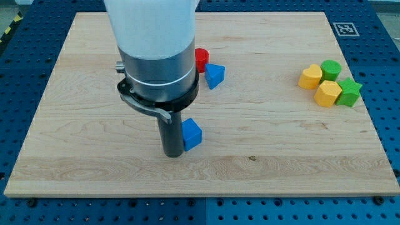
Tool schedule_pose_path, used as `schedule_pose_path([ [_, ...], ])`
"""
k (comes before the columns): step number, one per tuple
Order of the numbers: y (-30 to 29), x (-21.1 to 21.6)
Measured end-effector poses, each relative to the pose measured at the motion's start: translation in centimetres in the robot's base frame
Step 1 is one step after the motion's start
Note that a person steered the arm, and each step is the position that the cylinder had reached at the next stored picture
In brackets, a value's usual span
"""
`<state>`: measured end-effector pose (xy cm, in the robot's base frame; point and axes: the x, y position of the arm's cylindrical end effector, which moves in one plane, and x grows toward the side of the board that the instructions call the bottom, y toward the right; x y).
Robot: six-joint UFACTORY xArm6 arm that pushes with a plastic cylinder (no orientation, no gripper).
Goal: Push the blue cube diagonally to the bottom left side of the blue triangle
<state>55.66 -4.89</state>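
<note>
The blue cube (192,134) lies on the wooden board, below and a little left of the blue triangle (214,75). My tip (172,153) is at the cube's left side, touching or nearly touching it. The rod and the wide arm body above it hide the board at the view's upper middle. A red block (201,59), partly hidden by the arm, sits just left of the blue triangle, close to or touching it.
At the view's right stand a yellow heart-like block (309,77), a green round block (330,69), a yellow hexagon block (327,94) and a green star (350,92), bunched together. The wooden board (281,156) ends at a blue perforated table.
</note>
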Motion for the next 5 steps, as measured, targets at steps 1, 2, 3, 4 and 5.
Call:
schedule_pose_path([
  [1,0.0,-1.7],
  [2,0.0,-3.3],
  [3,0.0,-3.7],
  [4,0.0,-3.6],
  [5,0.0,-2.9],
])
